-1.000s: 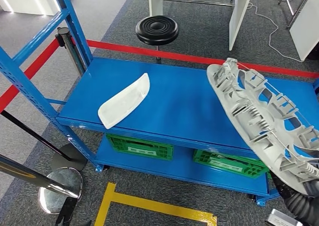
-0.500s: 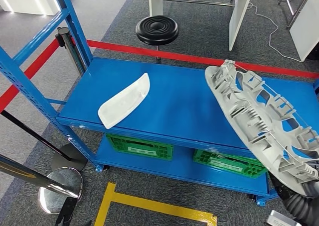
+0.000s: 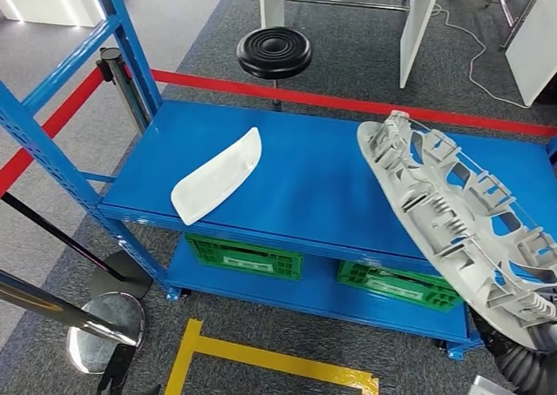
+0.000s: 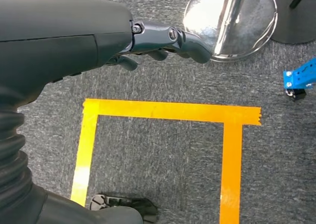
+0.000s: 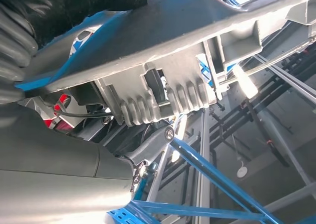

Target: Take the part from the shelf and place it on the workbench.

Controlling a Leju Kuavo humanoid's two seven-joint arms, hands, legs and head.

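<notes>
Grey carpet floor (image 3: 217, 38) w/ yellow tape corner (image 3: 263, 358) marked in front of a blue steel shelf unit (image 3: 309, 173). Red barrier belt (image 3: 276, 91) runs behind the shelf, clipped to a dark post (image 3: 122, 86) at the rack's far-left upright. Black round stool (image 3: 274, 53) stands just beyond the belt, white workbench legs (image 3: 413, 25) further back. Chrome stanchion base (image 3: 105, 332) on the carpet at lower left.

Top deck of the shelf: a white curved plastic cover (image 3: 217, 176) lies flat near the front-left edge, well apart from everything else. Lower deck holds two green crates (image 3: 244, 257), side by side under the top deck.

Task thing: the large grey ribbed plastic part (image 3: 459, 217), long oval w/ cut-outs and stiffening ribs facing up, is tilted, far end over the right half of the top deck, near end dropping past the deck's front edge toward the lower right. Can't tell if its far end touches the deck.

Right hand (image 5: 151, 145): sits at the part's near end, one finger reaching up beside a toothed block; most of the hand hidden by the part, but it carries the part from below.

Left hand (image 4: 164, 41): hangs over the carpet above the yellow tape, fingers stretched out fairly straight and close together, holding nothing.
</notes>
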